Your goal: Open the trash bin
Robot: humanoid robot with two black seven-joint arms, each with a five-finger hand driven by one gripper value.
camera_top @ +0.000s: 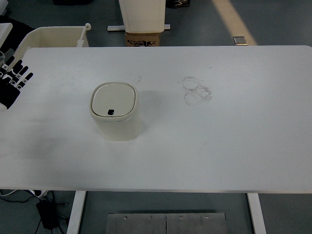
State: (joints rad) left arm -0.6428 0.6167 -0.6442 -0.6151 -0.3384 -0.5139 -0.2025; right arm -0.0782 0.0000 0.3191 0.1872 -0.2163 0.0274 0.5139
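White worktop (234,146), broad, flat and matte, with faint ring-shaped smudges (196,90) well to the right of the left robot hand (13,80). The trash bin (115,112) stands upright on the worktop, well apart from the left robot hand, to its right and nearer the robot; it is a cream, smooth-walled plastic box with rounded corners. Its lid (113,100) is a rounded square lying flat and closed, so the task appears not yet begun. A small dark push-button (111,112) sits at the lid's near edge. The left robot hand, black with white finger segments, rests at the left edge of the worktop with fingers extended and holding nothing. The right robot hand is not in view.

Suggested execution: the hand should travel right and toward the robot, descend over the lid's near edge, and press the dark button with one fingertip, straight down. An off-centre or sideways push would likely slide or tip the light bin on the slick surface. Whether the lid springs up on release cannot be judged here.
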